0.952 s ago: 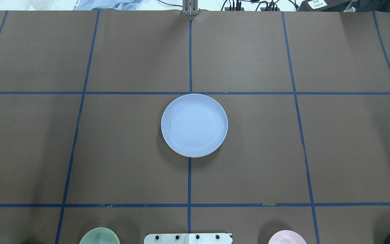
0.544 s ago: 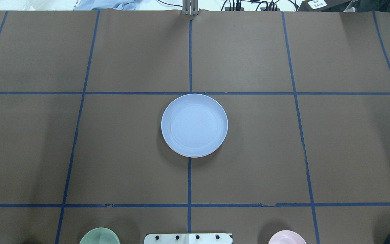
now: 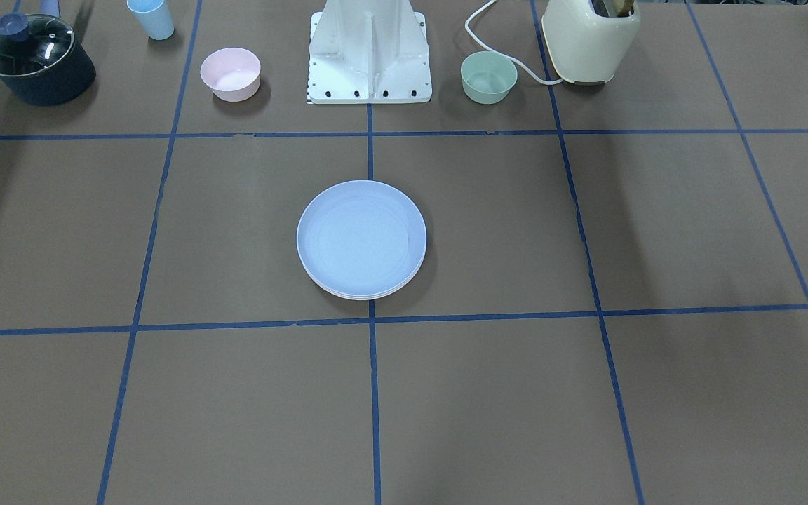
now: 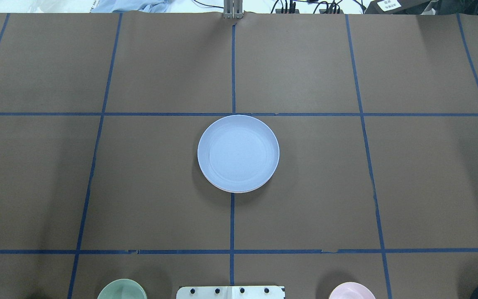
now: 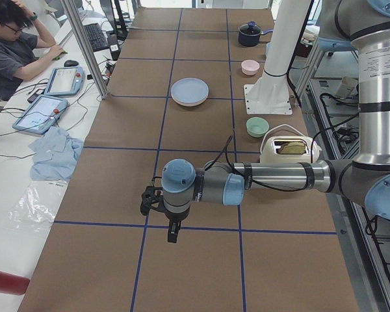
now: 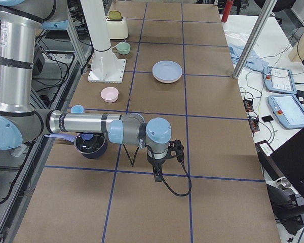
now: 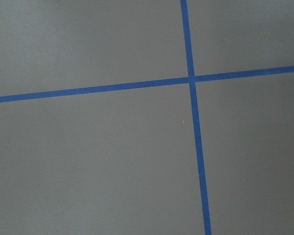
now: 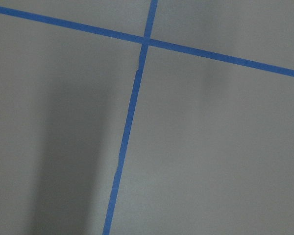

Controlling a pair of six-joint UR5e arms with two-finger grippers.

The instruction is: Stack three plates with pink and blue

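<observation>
Blue plate [image 4: 238, 153] sits face up on top of a stack at the middle of the desk [image 4: 347, 187], well away from every edge and corner. Along its operator-side rim a thin paler, pinkish lip peeks out, taken for the pink plate [image 3: 362, 295]. Whether a third plate lies under that cannot be told for sure from these views. The lips are slightly offset, so the pile is not quite concentric. Judged risk: these look like light, smooth plastic plates, and any brush from an arm swinging back across the middle could slide the top one off or shove the whole pile. A regrip to square it up might lift two rims at once. Otherwise the stack looks settled, with nothing touching it. Left gripper [image 5: 172, 229] hangs fingers-down over bare desk toward the end on the robot's left, well apart from the stack. Right gripper [image 6: 157, 174] does the same toward the end on the robot's right. Both show only in the side views, so cannot tell whether the fingers are spread or pressed together. The wrist views show only tape lines. Pink bowl [image 3: 230, 73] and green bowl [image 3: 488, 76] stand near the robot-side edge, clear of the stack
</observation>
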